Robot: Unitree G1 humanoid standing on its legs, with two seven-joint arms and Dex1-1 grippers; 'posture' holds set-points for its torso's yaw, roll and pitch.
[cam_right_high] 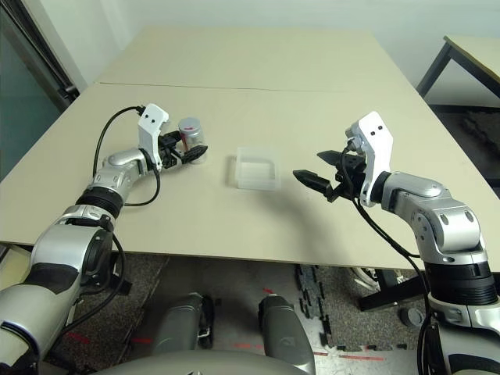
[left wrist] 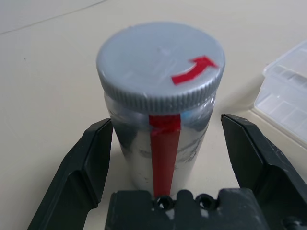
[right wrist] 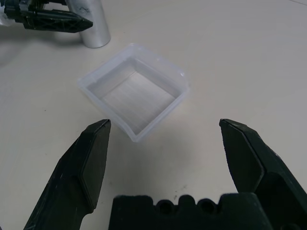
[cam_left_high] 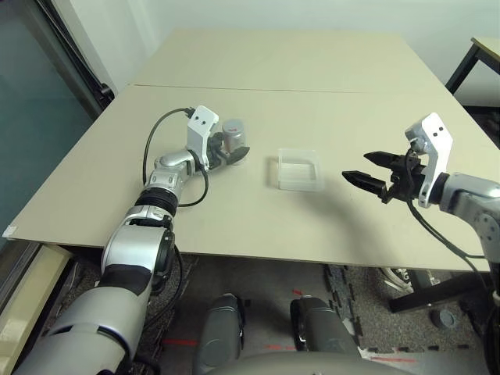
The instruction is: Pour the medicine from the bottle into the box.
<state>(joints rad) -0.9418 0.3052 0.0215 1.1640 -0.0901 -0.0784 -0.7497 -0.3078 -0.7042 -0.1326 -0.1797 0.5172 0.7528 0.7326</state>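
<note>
left fingers (left wrist: 91, 163) spread around bottle (left wrist: 160, 110), untouching; right fingers (right wrist: 93, 163) spread, well short of box (right wrist: 134, 91).

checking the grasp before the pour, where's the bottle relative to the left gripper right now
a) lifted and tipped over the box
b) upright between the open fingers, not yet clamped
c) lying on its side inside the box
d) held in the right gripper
b: the bottle stands upright on the table, capped, with a gap on each side to the left gripper fingers.
</note>
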